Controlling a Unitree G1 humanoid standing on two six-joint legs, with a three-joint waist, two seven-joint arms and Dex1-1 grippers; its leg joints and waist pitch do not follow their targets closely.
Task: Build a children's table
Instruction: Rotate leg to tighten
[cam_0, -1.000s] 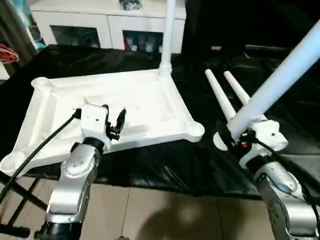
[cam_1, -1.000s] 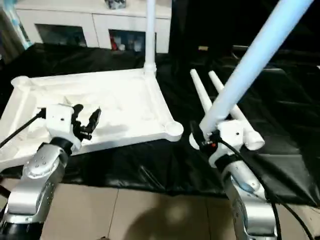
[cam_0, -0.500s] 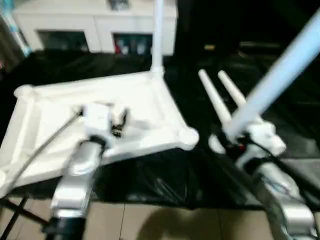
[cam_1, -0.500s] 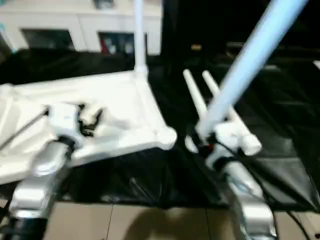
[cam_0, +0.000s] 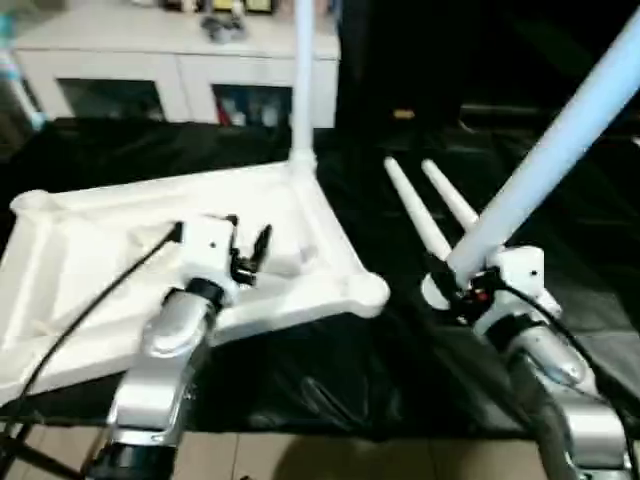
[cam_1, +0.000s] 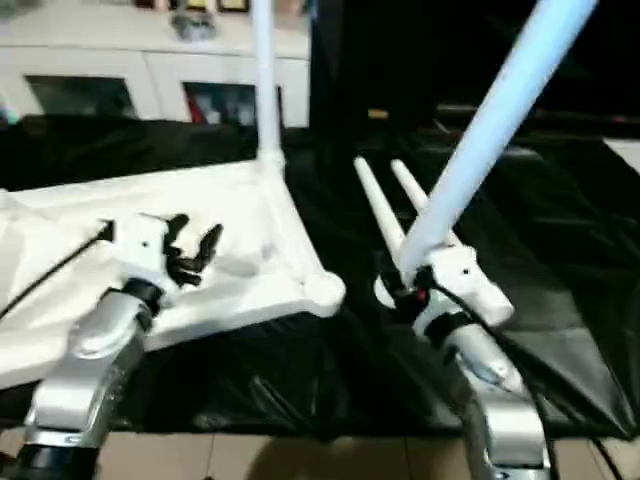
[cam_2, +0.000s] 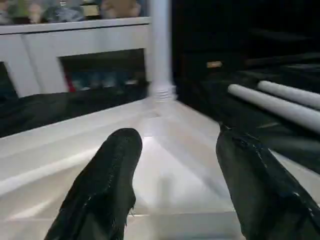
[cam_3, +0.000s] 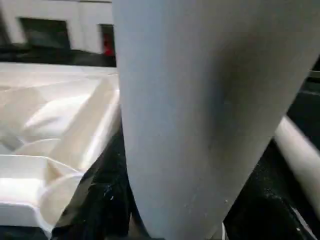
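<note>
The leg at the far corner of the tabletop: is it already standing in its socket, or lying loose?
Standing. The leg rises upright from the far corner socket of the tabletop, while two other legs lie flat on the black cover beside it.

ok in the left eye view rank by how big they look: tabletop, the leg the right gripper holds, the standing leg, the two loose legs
1. tabletop
2. held leg in the right gripper, though nearness inflates it
3. standing leg
4. two loose legs, alike in size

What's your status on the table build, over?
Left gripper open above the tabletop. Right gripper shut on a leg. One leg socketed upright; two spare legs lying beside. Nothing blocking.
</note>
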